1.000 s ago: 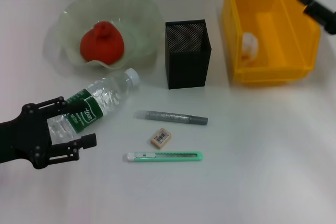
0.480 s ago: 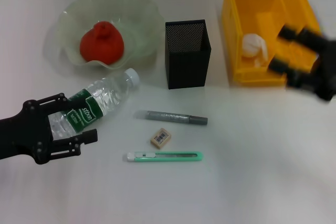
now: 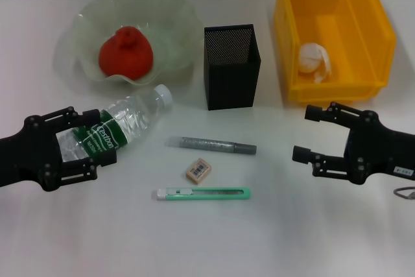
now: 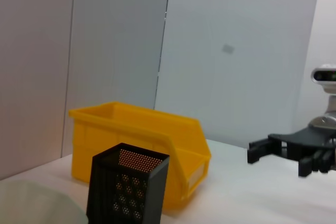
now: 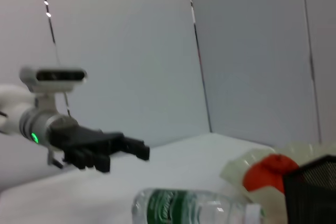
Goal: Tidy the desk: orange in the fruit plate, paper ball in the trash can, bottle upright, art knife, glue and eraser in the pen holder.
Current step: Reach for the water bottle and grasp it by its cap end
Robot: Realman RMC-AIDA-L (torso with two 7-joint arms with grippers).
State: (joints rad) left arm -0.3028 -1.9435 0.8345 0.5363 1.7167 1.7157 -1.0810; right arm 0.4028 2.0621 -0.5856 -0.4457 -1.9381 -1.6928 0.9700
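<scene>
The left hand (image 3: 81, 147) was closed around the lower half of the one bottle (image 3: 117, 128), which lay on its side on the worktop (image 3: 272, 238) in front and to the left of the pen holder (image 3: 232, 66), its white cap pointing toward the fruit plate (image 3: 168, 21); gripping it by the body near the base looked like the sensible hold for tipping it upright. The right hand (image 3: 310, 135) hovered open, fingers spread, low over the worktop in front and to the right of the pen holder, just before the trash can (image 3: 373, 37), and held nothing; it seemed placed to reach the small items next. Two parts of the job looked finished: the single orange (image 3: 125, 51) sat in the fruit plate to the left of the pen holder, and the single paper ball (image 3: 314, 60) lay inside the yellow trash can to its right. Three items waited in front of the pen holder, each apart from the others: one glue stick (image 3: 211, 144) nearest it, one eraser (image 3: 198, 170) just beyond, and one green art knife (image 3: 202, 193) farthest out. The pen holder itself appeared empty, as far as its dark interior showed
</scene>
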